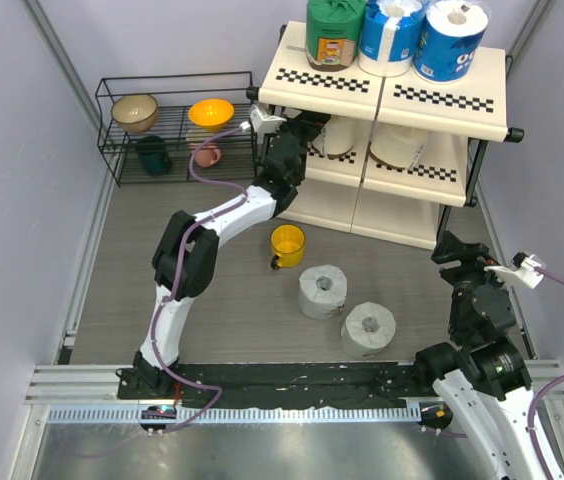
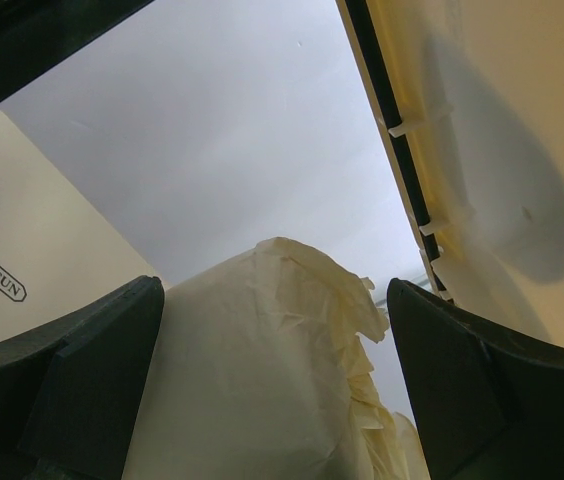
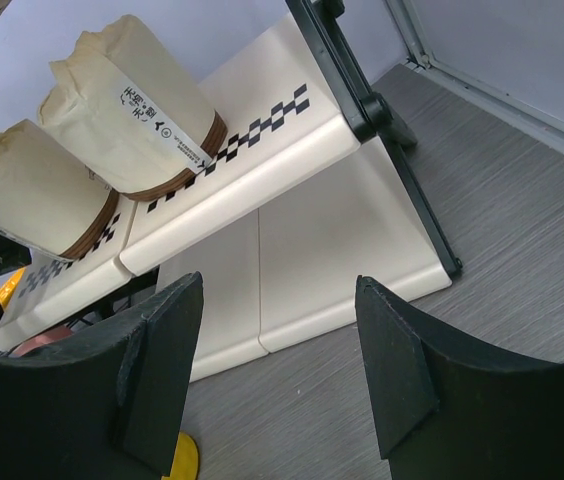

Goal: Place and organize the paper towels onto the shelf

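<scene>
The shelf (image 1: 392, 85) stands at the back right. On its top tier are a green roll (image 1: 334, 32) and two blue-and-white rolls (image 1: 390, 35) (image 1: 449, 38). Two cream rolls (image 1: 340, 137) (image 1: 398, 146) stand on the middle tier, also in the right wrist view (image 3: 32, 200) (image 3: 137, 110). My left gripper (image 1: 314, 130) reaches into the middle tier, open around the left cream roll (image 2: 262, 380); the right finger (image 2: 482, 380) stands apart from it. Two grey-white rolls (image 1: 322, 291) (image 1: 369, 329) sit on the floor. My right gripper (image 1: 459, 250) (image 3: 277, 285) is open and empty, facing the shelf's bottom panel (image 3: 332, 240).
A small yellow cup (image 1: 287, 244) sits on the floor in front of the shelf. A low black wire rack (image 1: 177, 160) at the back left holds a tan bowl (image 1: 135, 112), a yellow bowl (image 1: 210, 112) and cups. Grey walls close both sides.
</scene>
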